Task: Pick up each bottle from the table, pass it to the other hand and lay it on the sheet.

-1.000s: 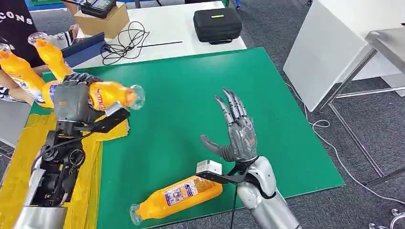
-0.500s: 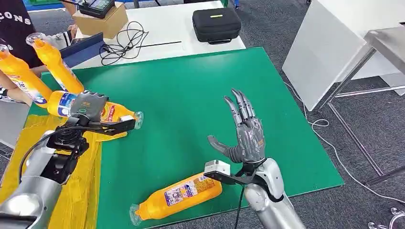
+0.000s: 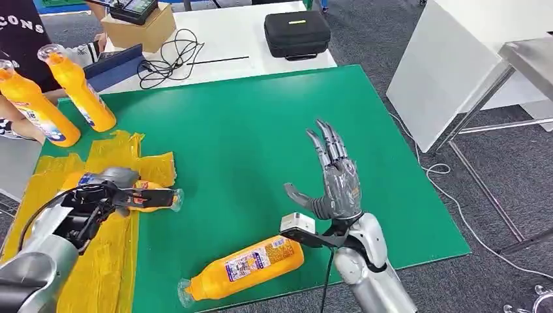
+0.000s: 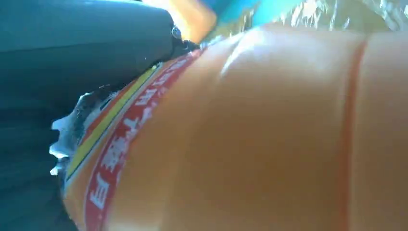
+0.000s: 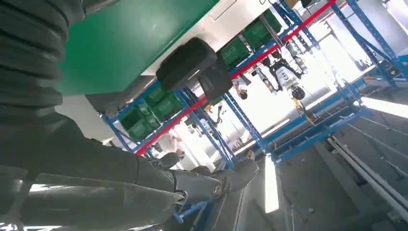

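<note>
Left hand (image 3: 107,186) fingers wrapped round orange bottle (image 3: 147,197) low over yellow sheet (image 3: 111,261) at bench's left edge; right hand (image 3: 332,186) fingers spread wide, empty; likely smooth, stiff, slippery plastic, best gripped at labelled mid-body.

White letters "CONS" show on a person's dark shirt (image 3: 19,32).

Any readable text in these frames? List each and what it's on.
"CONS": white letters on a person's dark shirt, cut off by the frame edge.
Held bottle: red label band with white characters, too blurred to read.
Labels on the lying bottle and two standing bottles: too small.
</note>
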Motion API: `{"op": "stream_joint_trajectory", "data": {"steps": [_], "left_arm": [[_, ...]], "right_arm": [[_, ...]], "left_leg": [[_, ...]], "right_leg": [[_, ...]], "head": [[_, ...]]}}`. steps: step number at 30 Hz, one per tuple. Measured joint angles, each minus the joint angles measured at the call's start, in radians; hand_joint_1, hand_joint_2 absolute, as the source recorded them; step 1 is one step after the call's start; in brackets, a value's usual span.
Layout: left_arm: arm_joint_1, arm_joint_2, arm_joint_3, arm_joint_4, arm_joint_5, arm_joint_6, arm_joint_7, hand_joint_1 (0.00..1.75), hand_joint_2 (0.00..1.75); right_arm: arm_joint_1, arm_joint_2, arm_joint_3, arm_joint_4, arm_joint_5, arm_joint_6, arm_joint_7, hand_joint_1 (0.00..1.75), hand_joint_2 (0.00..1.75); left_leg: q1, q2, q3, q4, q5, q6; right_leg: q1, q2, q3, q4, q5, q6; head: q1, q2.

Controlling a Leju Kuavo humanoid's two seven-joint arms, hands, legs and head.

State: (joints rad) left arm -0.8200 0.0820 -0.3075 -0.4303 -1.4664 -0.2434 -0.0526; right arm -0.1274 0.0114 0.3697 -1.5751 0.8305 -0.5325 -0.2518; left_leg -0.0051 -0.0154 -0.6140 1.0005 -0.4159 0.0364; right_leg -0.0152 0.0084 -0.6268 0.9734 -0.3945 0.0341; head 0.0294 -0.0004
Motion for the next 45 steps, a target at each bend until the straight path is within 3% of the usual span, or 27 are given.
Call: {"op": "stream_joint_trajectory", "data": {"steps": [19,37,42,45], "left_arm": [[-0.018,-0.002,-0.003,0.069,-0.009,0.045,0.046,0.0,0.0],[-0.002,0.005,-0.047,0.054,-0.078,0.21,0.2,0.0,0.0],[0.0,0.006,-0.068,0.028,-0.077,0.214,0.185,0.0,0.0],[-0.001,0.007,-0.067,0.006,-0.046,0.228,0.086,0.0,0.0]], "right_arm": [[-0.052,0.019,0.0,0.107,-0.026,0.031,0.0,0.0,1.75],[-0.075,0.038,0.0,0.153,-0.035,0.049,-0.004,0.0,1.75],[-0.085,0.049,0.0,0.166,-0.035,0.051,-0.004,0.0,1.75],[-0.082,0.048,0.0,0.17,-0.034,0.05,-0.004,0.0,1.75]], "left_leg": [[0.0,0.0,0.001,0.0,0.0,-0.001],[0.0,-0.001,0.0,0.0,0.001,-0.001],[0.0,-0.001,0.0,0.0,0.001,-0.001],[0.0,-0.001,0.0,0.0,0.001,-0.001]], "right_leg": [[0.0,0.0,0.001,0.001,0.0,0.0],[0.0,-0.001,0.001,0.001,0.0,0.0],[0.0,-0.001,0.0,0.001,0.0,0.0],[0.0,-0.001,0.0,0.001,0.0,0.0]], "head": [[0.0,0.0],[0.0,0.0],[0.0,0.0],[0.0,0.0]]}}
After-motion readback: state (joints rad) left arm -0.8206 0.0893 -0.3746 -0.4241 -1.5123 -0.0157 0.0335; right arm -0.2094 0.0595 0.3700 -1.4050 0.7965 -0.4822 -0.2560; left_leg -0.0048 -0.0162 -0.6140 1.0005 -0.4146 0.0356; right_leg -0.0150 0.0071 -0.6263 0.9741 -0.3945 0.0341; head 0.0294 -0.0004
